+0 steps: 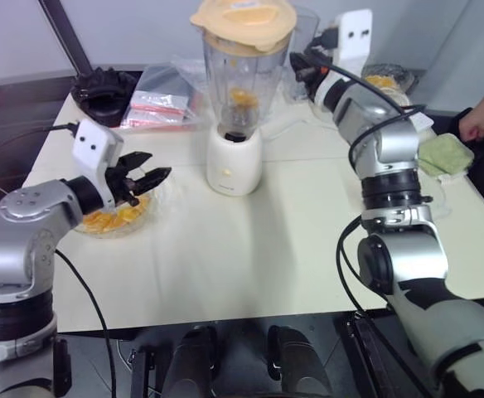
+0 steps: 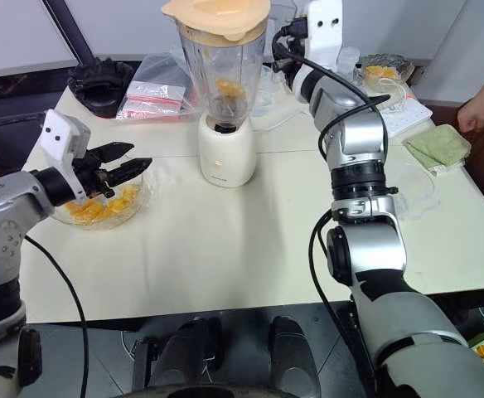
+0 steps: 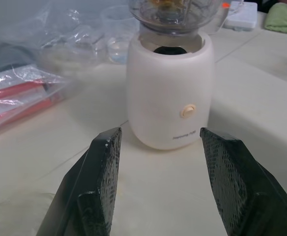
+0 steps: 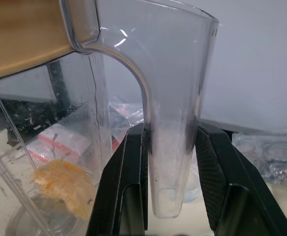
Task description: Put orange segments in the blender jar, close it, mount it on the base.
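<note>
The right end effector (image 4: 170, 162) is just to the right of the blender jar (image 1: 242, 79) in the head views, so its fingers can be made out there, and in the right wrist view the jar's top and bottom run off the edges. A person's hand (image 1: 479, 123) is cut off at the far right edge, arm running out of sight. The left arm covers part of the bowl (image 2: 130, 209), hiding some of the orange segments (image 2: 101, 207) in it.

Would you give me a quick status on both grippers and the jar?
Right gripper shut on blender jar handle, lid on, jar just above base. Left gripper open, empty. Nothing in the way.
</note>
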